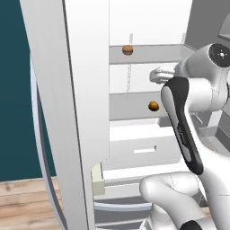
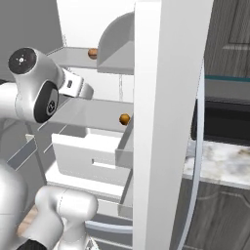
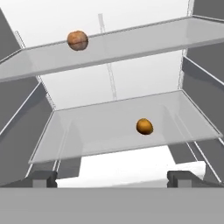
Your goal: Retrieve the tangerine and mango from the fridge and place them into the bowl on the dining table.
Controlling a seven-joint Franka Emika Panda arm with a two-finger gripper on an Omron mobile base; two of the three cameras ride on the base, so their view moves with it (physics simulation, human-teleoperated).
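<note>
White arm (image 1: 188, 130) rises from base, lower link bent up, dark-padded forearm angled upward, big round joint at top. Wrist turns forward, hand reaching level. Pincer (image 3: 112, 178) seen in hand view: two dark fingertips (image 3: 43, 178) spread wide apart, nothing between them, touching nothing. In right base view the hand (image 2: 73, 87) juts out from the round joint, tips hidden there.
</note>
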